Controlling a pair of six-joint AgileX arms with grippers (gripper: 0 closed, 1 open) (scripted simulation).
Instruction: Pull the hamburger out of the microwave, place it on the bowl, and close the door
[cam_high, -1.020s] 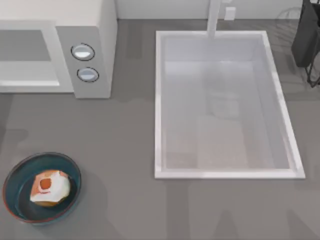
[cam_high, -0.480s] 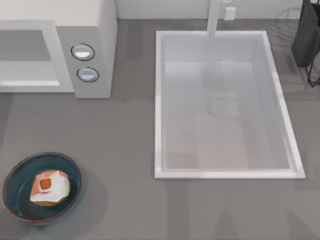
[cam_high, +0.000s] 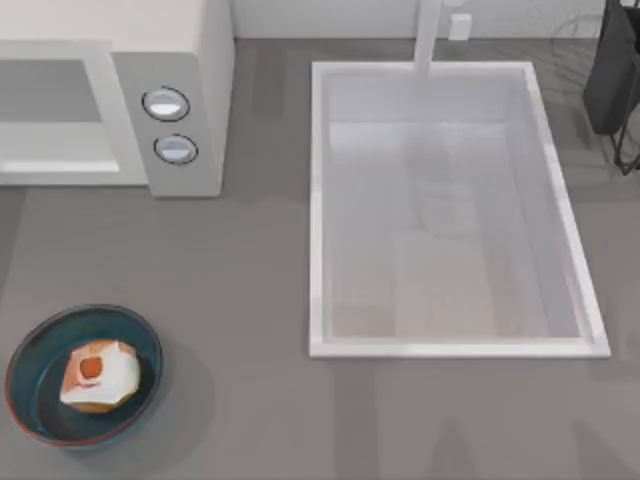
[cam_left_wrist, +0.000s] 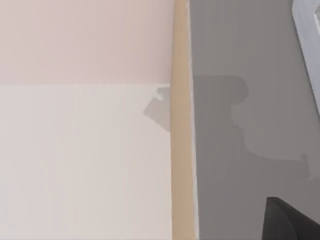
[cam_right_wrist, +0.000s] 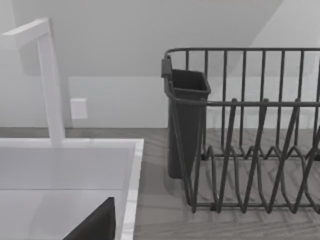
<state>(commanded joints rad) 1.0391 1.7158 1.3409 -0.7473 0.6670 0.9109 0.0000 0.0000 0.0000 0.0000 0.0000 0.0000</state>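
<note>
Gripper states cannot be told; hamburger (cam_high: 97, 377) sits in bowl (cam_high: 30, 345) near table's left edge.

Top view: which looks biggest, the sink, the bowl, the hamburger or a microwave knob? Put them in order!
Biggest to smallest in the top view:
1. sink
2. bowl
3. hamburger
4. microwave knob
The hamburger and the knob are not close in size: the hamburger looks clearly larger.

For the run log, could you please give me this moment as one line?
hamburger: resting in bowl at front left | microwave: door looks open | sink: right of the microwave | dish rack: beside the sink
</note>
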